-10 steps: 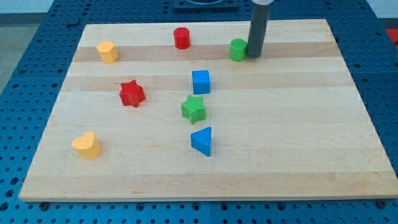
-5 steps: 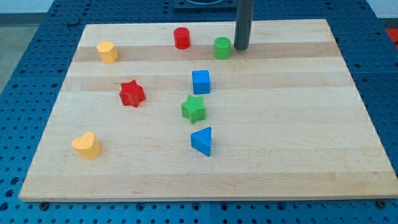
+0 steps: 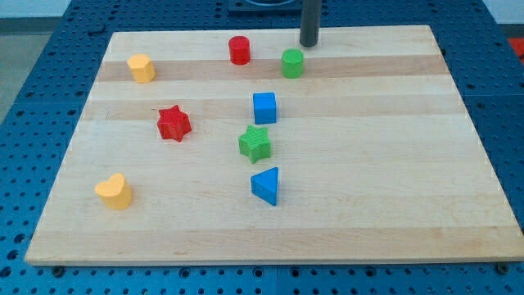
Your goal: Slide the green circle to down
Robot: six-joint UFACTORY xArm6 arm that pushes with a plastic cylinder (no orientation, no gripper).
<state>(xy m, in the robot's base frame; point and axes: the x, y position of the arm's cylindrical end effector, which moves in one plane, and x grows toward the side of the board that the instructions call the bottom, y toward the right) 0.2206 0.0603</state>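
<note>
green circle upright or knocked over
Upright: the green circle stands on the board with its round flat top facing up. My tip is apart from it, toward the view's top right.

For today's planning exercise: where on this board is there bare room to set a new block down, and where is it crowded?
The widest free patch is the board right of the blue cube, green star and blue triangle. That column is crowded. Another patch lies between the yellow heart and the triangle.

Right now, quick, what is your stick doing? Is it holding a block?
My tip: no hand to open or close, holding nothing; it sits apart from the green circle, just toward the view's top and right of it.
</note>
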